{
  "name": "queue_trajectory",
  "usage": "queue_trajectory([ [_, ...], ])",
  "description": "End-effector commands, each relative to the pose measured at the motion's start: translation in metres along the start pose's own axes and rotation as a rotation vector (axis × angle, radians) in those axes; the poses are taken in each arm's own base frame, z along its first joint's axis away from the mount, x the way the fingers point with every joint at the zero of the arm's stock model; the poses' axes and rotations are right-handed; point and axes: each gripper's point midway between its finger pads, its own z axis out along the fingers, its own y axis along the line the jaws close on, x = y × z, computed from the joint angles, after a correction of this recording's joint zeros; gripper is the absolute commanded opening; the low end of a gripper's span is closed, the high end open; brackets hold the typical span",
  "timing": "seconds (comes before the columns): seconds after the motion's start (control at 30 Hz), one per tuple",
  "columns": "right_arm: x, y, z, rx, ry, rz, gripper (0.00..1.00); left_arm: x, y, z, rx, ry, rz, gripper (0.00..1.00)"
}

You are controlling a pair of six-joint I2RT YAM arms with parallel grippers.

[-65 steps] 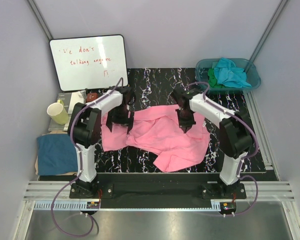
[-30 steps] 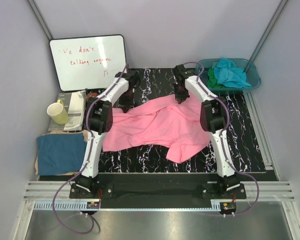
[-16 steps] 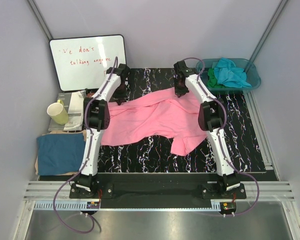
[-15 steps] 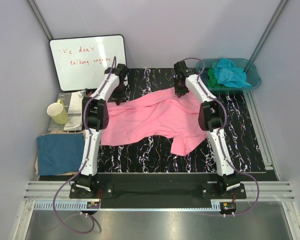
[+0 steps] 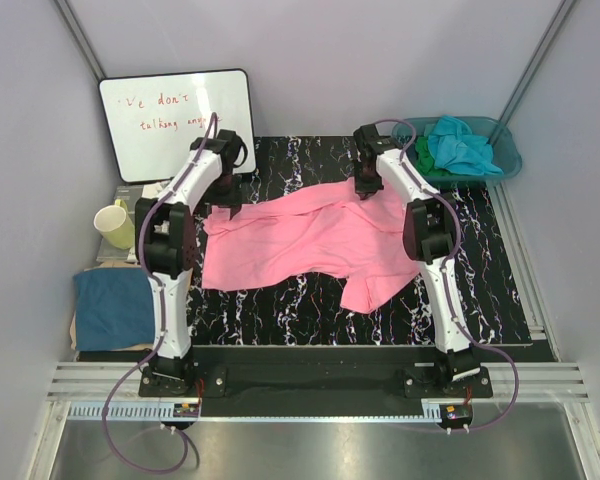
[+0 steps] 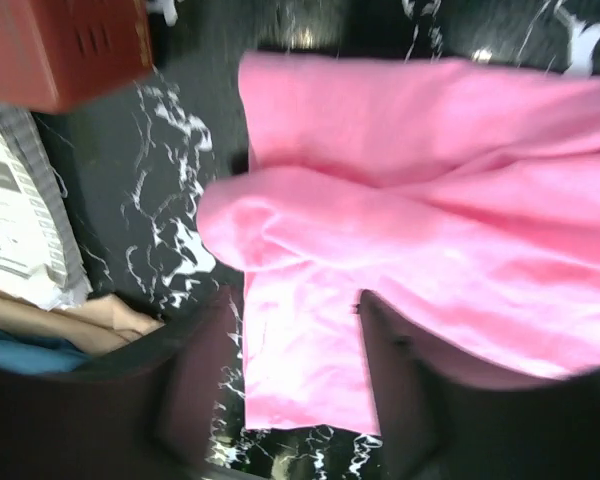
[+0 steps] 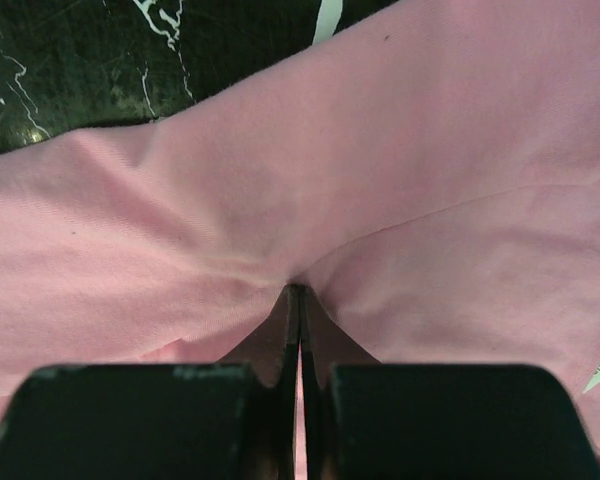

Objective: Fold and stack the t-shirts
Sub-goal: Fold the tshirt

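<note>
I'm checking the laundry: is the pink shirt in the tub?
No, the pink shirt lies spread on the black table, while the tub sits at the far right corner.

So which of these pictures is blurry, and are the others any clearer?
Left wrist view: blurry throughout, the pink t-shirt and left gripper soft-edged. Right wrist view: sharp cloth, the right gripper dark and shadowed. Top view: crisp, evenly lit, no harsh glare.
</note>
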Motion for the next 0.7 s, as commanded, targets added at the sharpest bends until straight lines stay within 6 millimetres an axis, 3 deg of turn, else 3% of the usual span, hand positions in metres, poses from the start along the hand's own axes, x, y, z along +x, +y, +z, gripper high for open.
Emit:
queue_trajectory([
  [0.0,0.008,-0.003,-0.027,-0.016,0.042,0.008,0.00,0.003,0.009,-0.017,0.000,-0.039,-0.035,0.71],
  [0.1,0.009,-0.002,-0.029,-0.032,0.046,0.008,0.00,0.004,0.010,-0.015,0.022,-0.041,-0.046,0.79],
  [0.23,0.012,-0.001,-0.027,-0.049,0.057,0.015,0.00,-0.011,0.015,-0.005,-0.009,-0.061,-0.035,0.82],
  [0.37,0.011,-0.005,-0.027,-0.052,0.059,0.025,0.00,-0.014,0.017,0.019,-0.013,0.005,-0.047,0.83],
  [0.67,0.008,-0.021,-0.024,-0.045,0.062,0.058,0.00,-0.015,0.017,0.044,-0.027,0.055,-0.057,0.69],
])
